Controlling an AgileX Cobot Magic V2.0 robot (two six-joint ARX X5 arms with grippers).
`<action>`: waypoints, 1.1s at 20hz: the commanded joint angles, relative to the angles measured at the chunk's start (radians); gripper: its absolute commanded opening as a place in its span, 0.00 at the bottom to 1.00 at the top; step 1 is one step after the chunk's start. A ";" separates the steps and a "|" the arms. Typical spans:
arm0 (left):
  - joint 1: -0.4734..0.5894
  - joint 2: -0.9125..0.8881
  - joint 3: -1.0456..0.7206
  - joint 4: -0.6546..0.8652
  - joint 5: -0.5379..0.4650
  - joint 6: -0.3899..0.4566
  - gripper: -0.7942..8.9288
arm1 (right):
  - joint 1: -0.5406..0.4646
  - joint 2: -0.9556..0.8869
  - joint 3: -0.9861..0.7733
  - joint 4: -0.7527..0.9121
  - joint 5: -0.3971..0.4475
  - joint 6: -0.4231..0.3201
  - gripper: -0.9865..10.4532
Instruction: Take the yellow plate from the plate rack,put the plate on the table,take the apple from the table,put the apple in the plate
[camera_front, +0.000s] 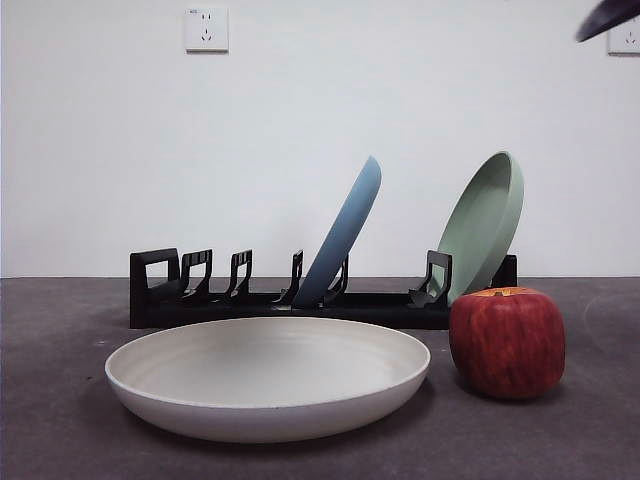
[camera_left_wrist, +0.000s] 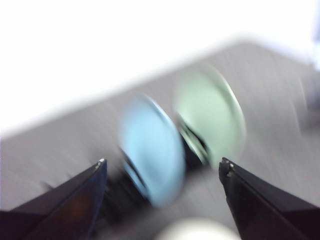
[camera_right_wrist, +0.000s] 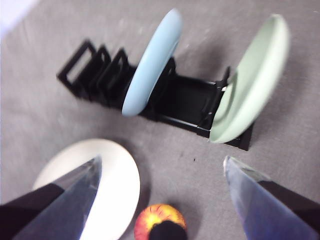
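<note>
while the yellow plate (camera_front: 268, 376) lies flat on the table (camera_front: 60, 420) near its front edge, just ahead of the plate rack (camera_front: 290, 295), the apple (camera_front: 507, 342) sits upright on the table just beside the plate's rim, apart from it and not yet inside. judging by this, the plate step is done and the apple is what remains.

the rack runs along behind them, its slots keeping a blue plate (camera_front: 345, 232) and a green plate (camera_front: 485, 222) leaning on edge, which is why both tilt the same way; the slots toward the looped end stand vacant.

the right gripper (camera_right_wrist: 160, 167) hangs above the table with its jaws spread wide and nothing between them, looking down on the apple, with the yellow plate off to one side and the rack beyond. that placing suits a descent onto the fruit, i would judge. a dark tip at the top corner of the front view may be one of the arms; which one i cannot tell.

the left gripper (camera_left_wrist: 162, 167) is likewise spread and empty, its view badly blurred, facing the two racked plates with a sliver of the pale plate below.

no brand, label or writing can be read anywhere; a white wall socket (camera_front: 206, 29) carries no legible text.
</note>
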 joint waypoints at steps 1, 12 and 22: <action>0.045 -0.090 0.048 0.008 -0.033 0.060 0.47 | 0.109 0.058 0.008 -0.006 0.085 -0.027 0.45; 0.070 -0.256 0.112 -0.084 -0.158 0.101 0.47 | 0.263 0.441 0.007 -0.108 0.219 -0.025 0.46; 0.070 -0.256 0.112 -0.122 -0.158 0.101 0.47 | 0.267 0.573 0.006 -0.142 0.216 0.024 0.58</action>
